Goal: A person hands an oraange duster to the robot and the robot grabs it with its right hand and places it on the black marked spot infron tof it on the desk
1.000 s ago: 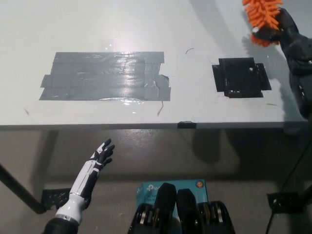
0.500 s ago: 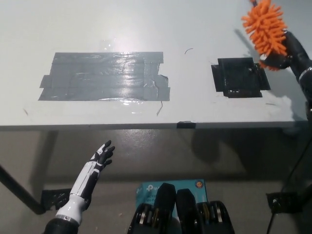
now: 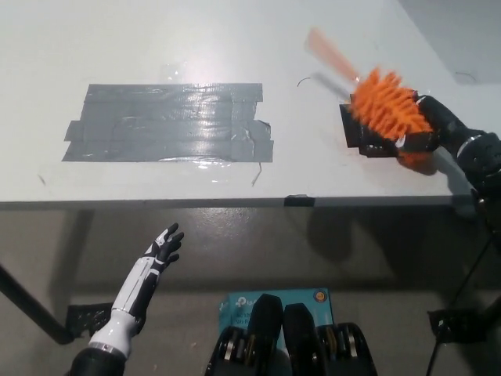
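Orange bristles stand out at the right of the head view, where the orange duster (image 3: 385, 106) sits in the black right hand (image 3: 427, 135). The fingers (image 3: 413, 142) of that hand are opening around the lower end of the bristled head, so the hand is letting go of the duster. The duster's pale orange handle runs up and to the left from the head, blurred, toward the upper middle of the frame. The bristled head hangs over the black marked spot (image 3: 360, 135), a square of black tape on the bench (image 3: 156, 39), and covers most of it; only the spot's left and lower edges show. Whether the duster touches the bench surface cannot be told. The right arm enters from the right edge of the frame, its wrist near the bench's front right corner.

Left of centre on the white bench lies a wide patch of grey tape (image 3: 168, 122), well apart from the black spot, with glare on its shiny surface.

Below the bench's front edge, at the lower left of the frame, the white left hand (image 3: 160, 252) rests in the air over the floor, holding nothing, its fingers spread and pointing up and to the right.
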You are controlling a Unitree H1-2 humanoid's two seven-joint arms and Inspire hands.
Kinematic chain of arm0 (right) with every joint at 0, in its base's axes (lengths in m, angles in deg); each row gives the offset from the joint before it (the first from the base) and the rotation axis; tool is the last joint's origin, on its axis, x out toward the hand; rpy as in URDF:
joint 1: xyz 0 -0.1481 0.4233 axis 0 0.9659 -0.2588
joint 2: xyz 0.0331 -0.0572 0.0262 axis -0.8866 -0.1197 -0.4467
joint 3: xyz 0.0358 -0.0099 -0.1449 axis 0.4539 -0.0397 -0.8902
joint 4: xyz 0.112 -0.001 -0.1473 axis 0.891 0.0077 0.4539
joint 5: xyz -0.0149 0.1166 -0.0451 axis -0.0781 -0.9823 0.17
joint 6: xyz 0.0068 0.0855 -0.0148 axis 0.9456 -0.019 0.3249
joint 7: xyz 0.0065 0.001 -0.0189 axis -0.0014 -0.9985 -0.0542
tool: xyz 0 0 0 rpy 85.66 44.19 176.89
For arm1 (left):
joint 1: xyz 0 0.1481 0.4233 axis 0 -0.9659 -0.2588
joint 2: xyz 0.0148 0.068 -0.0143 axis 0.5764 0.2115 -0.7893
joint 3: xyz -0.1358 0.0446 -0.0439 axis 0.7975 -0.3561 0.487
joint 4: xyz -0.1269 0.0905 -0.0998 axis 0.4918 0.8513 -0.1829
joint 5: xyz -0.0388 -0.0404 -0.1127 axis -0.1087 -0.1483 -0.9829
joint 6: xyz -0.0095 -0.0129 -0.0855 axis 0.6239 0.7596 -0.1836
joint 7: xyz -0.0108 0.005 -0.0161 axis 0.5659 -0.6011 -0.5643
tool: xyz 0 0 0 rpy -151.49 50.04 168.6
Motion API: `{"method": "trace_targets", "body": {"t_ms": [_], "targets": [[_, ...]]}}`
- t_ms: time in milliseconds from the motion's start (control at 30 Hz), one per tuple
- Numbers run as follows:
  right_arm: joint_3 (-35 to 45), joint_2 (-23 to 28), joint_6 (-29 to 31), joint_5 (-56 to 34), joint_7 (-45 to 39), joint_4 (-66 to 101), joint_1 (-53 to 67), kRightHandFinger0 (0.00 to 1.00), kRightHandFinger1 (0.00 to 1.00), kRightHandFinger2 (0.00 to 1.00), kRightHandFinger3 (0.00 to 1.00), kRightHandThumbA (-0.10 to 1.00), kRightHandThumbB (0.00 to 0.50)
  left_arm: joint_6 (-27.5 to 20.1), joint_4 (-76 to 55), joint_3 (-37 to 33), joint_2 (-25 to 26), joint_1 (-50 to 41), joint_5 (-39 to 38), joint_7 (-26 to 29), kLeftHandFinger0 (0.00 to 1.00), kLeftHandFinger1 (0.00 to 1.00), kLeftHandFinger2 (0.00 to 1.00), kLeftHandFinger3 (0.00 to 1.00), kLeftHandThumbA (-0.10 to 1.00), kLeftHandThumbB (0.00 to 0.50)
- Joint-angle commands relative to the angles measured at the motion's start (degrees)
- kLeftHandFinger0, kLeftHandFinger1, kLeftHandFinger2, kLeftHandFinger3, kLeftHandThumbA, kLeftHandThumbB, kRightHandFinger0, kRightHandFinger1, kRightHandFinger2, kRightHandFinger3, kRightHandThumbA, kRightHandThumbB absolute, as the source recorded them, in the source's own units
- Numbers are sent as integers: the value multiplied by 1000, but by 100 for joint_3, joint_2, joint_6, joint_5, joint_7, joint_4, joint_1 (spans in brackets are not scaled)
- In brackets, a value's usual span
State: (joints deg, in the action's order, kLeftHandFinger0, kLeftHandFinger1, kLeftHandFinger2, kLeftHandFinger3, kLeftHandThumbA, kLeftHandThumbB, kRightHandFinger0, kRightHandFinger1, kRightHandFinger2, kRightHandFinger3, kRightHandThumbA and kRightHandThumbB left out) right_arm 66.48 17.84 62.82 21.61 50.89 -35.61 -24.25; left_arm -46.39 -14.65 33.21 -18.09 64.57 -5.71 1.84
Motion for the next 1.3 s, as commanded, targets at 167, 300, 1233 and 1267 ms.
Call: {"method": "trace_targets", "body": {"t_ms": [167,300,1233,1267], "targets": [[47,179,-230,-3,-537,56,-226,1000,1000,1000,1000,712,417,-95,-114,2,90,123,-36,-106,1000,1000,1000,1000,1000,172],[218,243,-339,-114,-566,299,-139,1000,1000,1000,1000,744,435,-132,-83,-9,93,125,-15,-100,1000,1000,1000,1000,1000,172],[2827,-257,34,-185,878,8753,1608,1000,1000,1000,1000,973,345,-88,61,39,98,467,-53,-83,1000,1000,1000,1000,1000,165],[2764,-397,91,-272,887,8898,1839,1000,1000,1000,1000,945,322,-116,91,38,93,485,-56,-82,1000,1000,1000,1000,1000,165]]}}
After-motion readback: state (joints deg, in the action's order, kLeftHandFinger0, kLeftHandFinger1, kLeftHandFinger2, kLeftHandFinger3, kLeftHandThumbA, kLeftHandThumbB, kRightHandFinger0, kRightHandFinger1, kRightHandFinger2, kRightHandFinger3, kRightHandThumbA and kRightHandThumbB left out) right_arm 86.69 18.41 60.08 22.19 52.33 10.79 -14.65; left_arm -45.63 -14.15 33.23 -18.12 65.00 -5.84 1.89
